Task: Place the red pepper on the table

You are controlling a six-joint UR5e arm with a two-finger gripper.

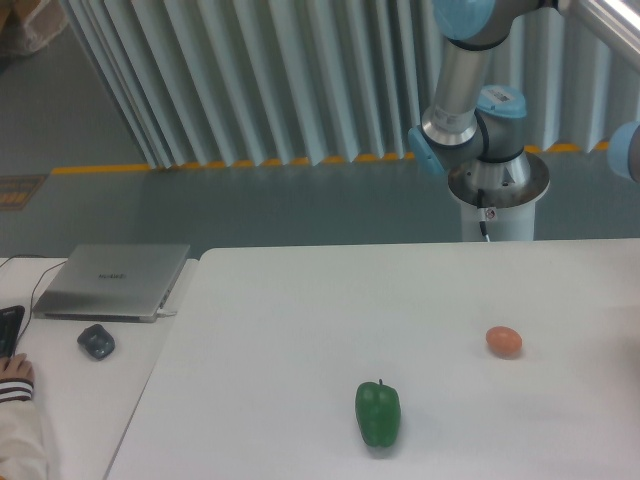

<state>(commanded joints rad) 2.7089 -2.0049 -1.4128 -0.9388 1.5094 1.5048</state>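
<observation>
The gripper is outside the camera view, so its finger opening and any load cannot be determined, and no red pepper is visible on the table (pixel 300 300), which carries only the green pepper (pixel 378 413) and orange egg-shaped object (pixel 504 341).

The arm's base (pixel 497 190) is seen at the upper right of the frame, with a blue-capped joint (pixel 470 125) beside it and a grey link rising out of the top edge. Another blue joint (pixel 630 150) is cut off by the right edge. The gripper is out of frame.
</observation>
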